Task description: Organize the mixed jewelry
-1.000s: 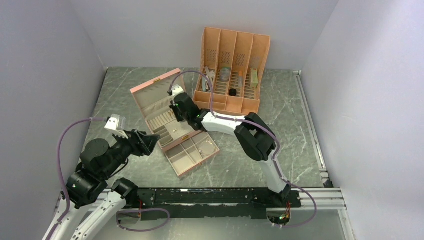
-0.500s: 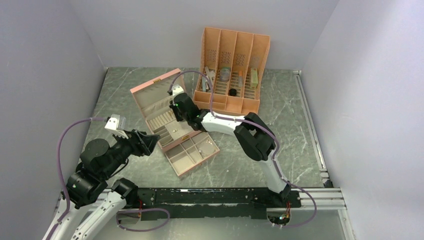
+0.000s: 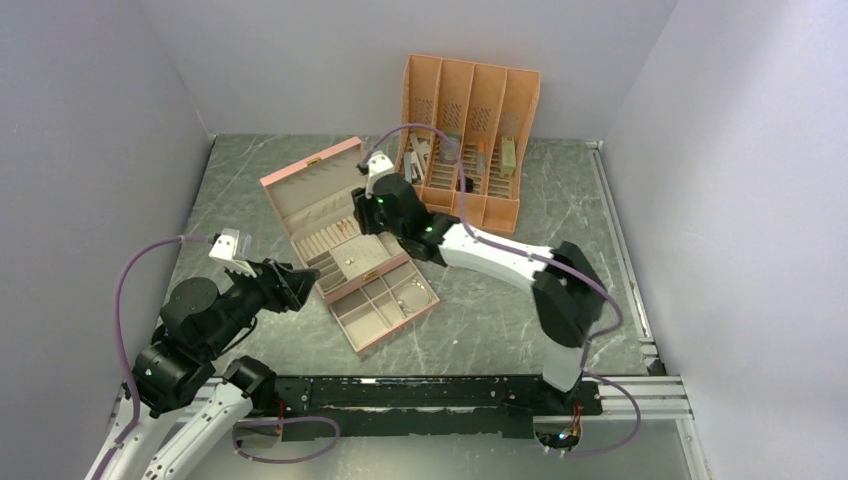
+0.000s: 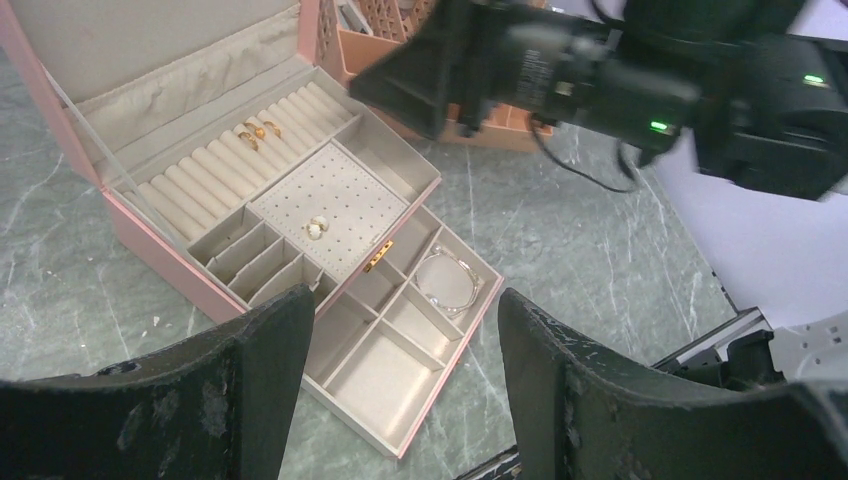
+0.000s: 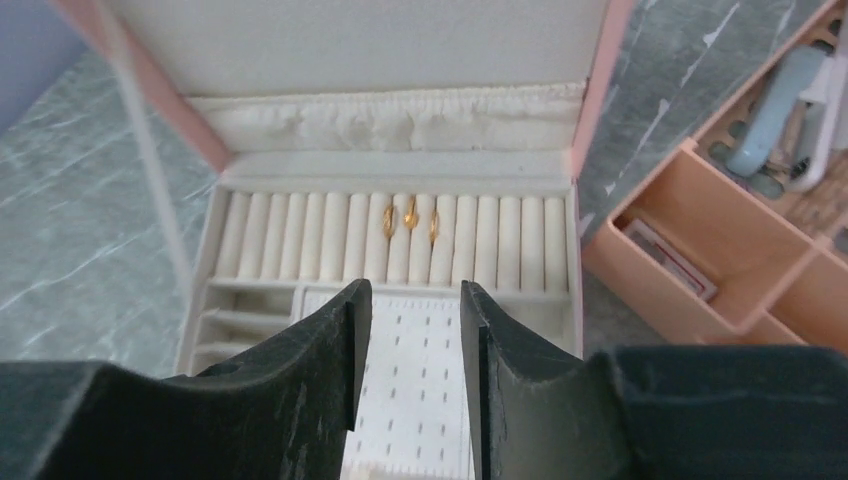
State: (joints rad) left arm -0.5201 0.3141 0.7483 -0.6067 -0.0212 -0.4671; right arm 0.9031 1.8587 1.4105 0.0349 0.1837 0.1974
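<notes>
The pink jewelry box (image 3: pixel 312 195) lies open with its drawer (image 3: pixel 385 305) pulled out. Three gold rings (image 5: pixel 410 218) sit in the cream ring rolls and show in the left wrist view too (image 4: pixel 256 130). A small gold earring piece (image 4: pixel 317 228) rests on the perforated pad. A clear bracelet (image 4: pixel 447 280) lies in a drawer compartment. My right gripper (image 5: pixel 412 300) hovers over the pad, open, with nothing between its fingers; from above it (image 3: pixel 362 218) is over the box's right side. My left gripper (image 4: pixel 405 390) hangs open left of the drawer (image 3: pixel 295 283), holding nothing.
The orange slotted organizer (image 3: pixel 465 130) with grey and black oddments stands just behind and right of the box, close to my right arm (image 3: pixel 490 255). Its near corner (image 5: pixel 720 270) shows beside the box. Grey walls close in the marble table (image 3: pixel 560 210) on three sides.
My right gripper's jaws have parted from shut to open, and it has drawn back up and to the right, away from the pad. Its elbow swung right. The left arm has not moved.
</notes>
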